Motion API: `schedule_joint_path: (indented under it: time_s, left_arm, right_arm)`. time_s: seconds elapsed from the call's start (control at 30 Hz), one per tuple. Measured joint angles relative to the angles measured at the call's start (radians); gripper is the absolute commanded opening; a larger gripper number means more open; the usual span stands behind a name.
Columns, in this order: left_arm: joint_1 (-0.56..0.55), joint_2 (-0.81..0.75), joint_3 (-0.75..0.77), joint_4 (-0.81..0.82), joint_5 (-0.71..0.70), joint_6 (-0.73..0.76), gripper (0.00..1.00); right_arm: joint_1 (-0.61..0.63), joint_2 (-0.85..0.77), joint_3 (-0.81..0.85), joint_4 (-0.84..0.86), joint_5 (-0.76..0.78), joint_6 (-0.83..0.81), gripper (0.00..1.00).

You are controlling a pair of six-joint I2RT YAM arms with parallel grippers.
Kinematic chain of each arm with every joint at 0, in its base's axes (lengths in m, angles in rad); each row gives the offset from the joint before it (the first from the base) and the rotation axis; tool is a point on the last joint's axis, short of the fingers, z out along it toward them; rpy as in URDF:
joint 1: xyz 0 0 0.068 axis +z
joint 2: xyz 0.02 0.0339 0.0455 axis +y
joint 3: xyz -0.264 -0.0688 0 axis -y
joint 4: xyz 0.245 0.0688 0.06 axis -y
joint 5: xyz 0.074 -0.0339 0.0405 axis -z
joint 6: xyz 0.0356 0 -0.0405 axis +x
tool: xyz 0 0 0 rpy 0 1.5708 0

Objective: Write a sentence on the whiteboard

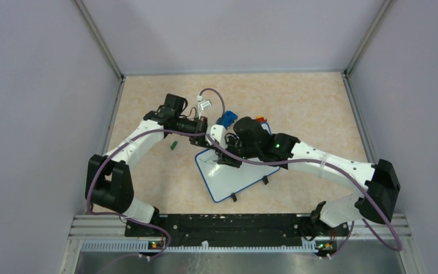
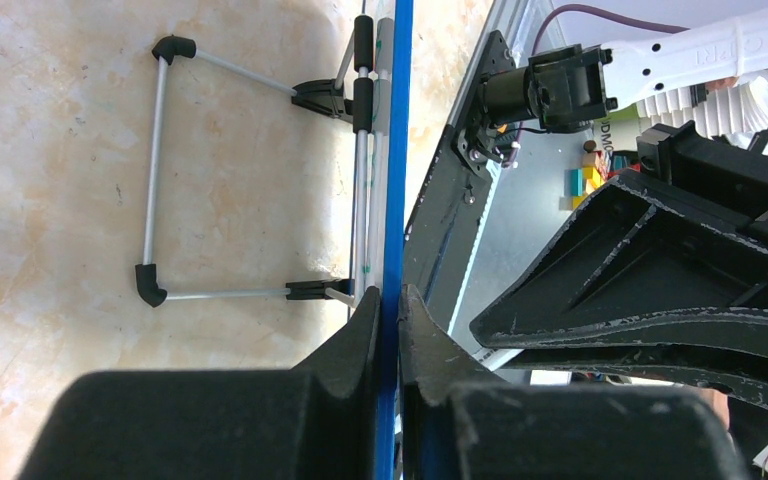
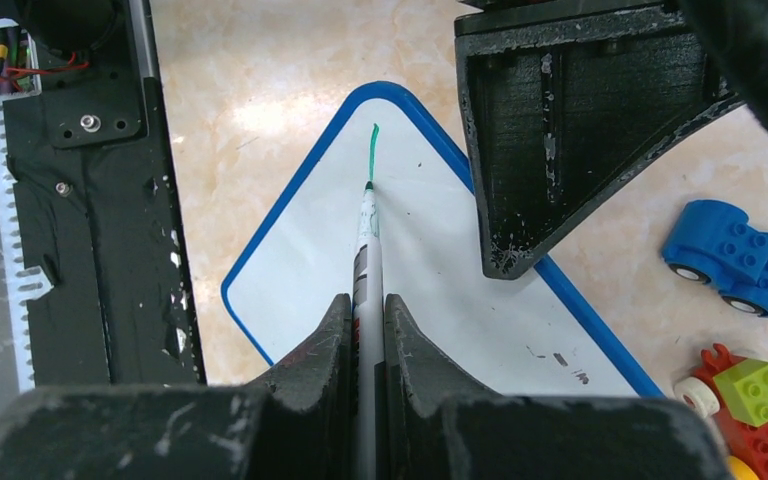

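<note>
— How many boards?
— 1 whiteboard (image 1: 236,178), in the middle of the table (image 1: 319,103), with 2 black feet (image 1: 265,181) on its near edge.
— And the grippers?
— 2. The left gripper (image 2: 390,310) is clamped on the board's blue rim. The right gripper (image 3: 365,305) is closed on 1 marker (image 3: 367,225), its tip touching the white face.
— Any writing?
— 1 short green stroke (image 3: 373,150), right at the tip.
— Anything else?
— 2 toys beside the board: 1 blue car (image 3: 730,255) and 1 red brick toy (image 3: 760,440). 1 small green bit (image 1: 173,145) lies to the left.
</note>
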Motion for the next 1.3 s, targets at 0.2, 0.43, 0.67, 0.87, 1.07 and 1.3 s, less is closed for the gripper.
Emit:
schedule_joint_path:
  time_s: [0.2, 0.43, 0.67, 0.87, 1.07, 1.3]
  left_arm:
    - [0.000, 0.000, 0.000, 0.000, 0.000, 0.000, 0.00]
    - [0.000, 0.000, 0.000, 0.000, 0.000, 0.000, 0.00]
    - [0.000, 0.000, 0.000, 0.000, 0.000, 0.000, 0.00]
    - [0.000, 0.000, 0.000, 0.000, 0.000, 0.000, 0.00]
    - [0.000, 0.000, 0.000, 0.000, 0.000, 0.000, 0.00]
    - [0.001, 0.005, 0.000, 0.000, 0.004, 0.000, 0.00]
  right_arm:
    - [0.000, -0.002, -0.001, -0.008, -0.001, 0.000, 0.00]
    - [0.000, -0.006, 0.013, -0.019, -0.019, 0.001, 0.00]
    - [-0.008, -0.013, 0.043, -0.019, -0.020, 0.012, 0.00]
    - [-0.009, -0.013, 0.043, -0.008, 0.024, 0.024, 0.00]
    - [-0.010, -0.013, 0.043, 0.003, 0.068, 0.036, 0.00]
    - [-0.010, -0.010, 0.043, 0.014, 0.083, 0.038, 0.00]
